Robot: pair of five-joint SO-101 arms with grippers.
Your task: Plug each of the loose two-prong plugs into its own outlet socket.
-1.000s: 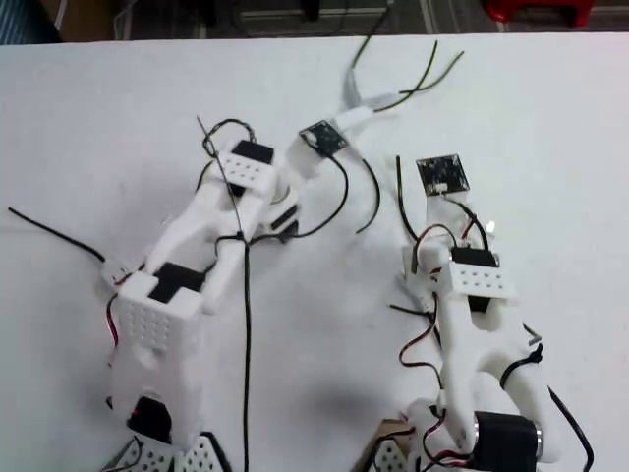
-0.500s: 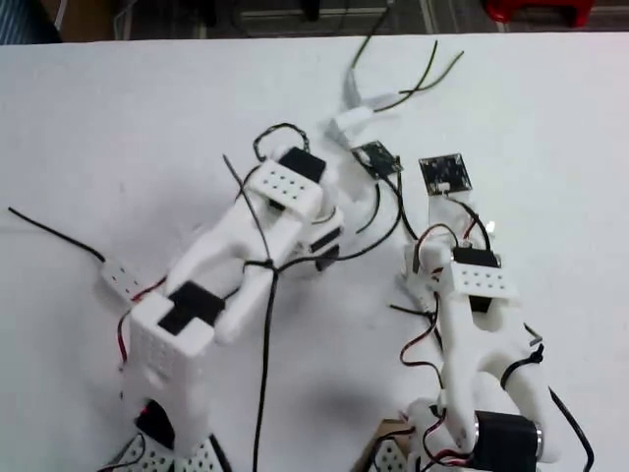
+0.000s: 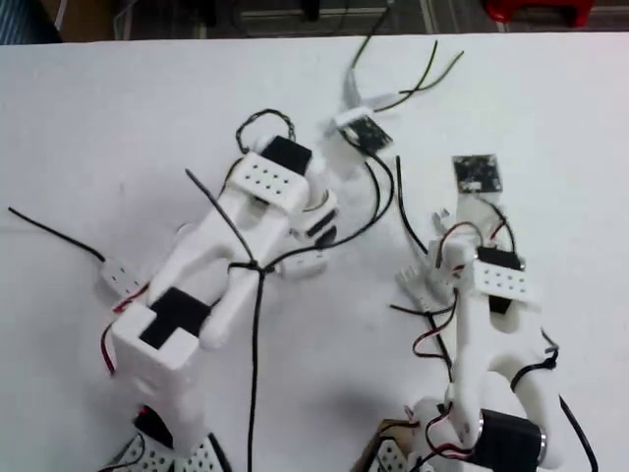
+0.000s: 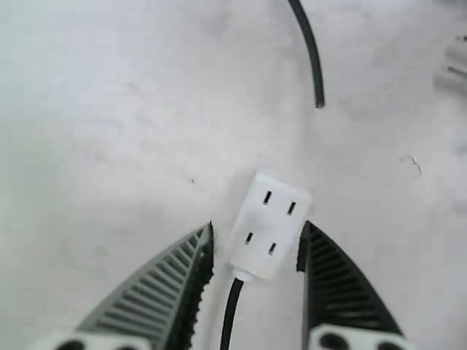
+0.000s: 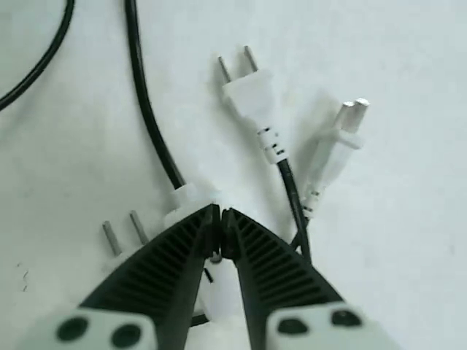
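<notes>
Tabletop: the white tabletop carries all I see.
Left pincer: my left pincer is spread, one finger on either side of the outlet block.
Right pincer: my right pincer is pressed together over a second outlet block; I cannot tell if it pinches it.
Outlet: the white plastic four-slot outlet block lies flat.
Plugs: the covered white two-prong plug lies near two loose white plugs.

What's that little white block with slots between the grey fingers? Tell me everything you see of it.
The outlet block is a small white box, plastic by its look, with two pairs of dark slots on its face, all empty. A black cord leaves one end. It lies flat on the white table between the open fingers of the left gripper.
</notes>
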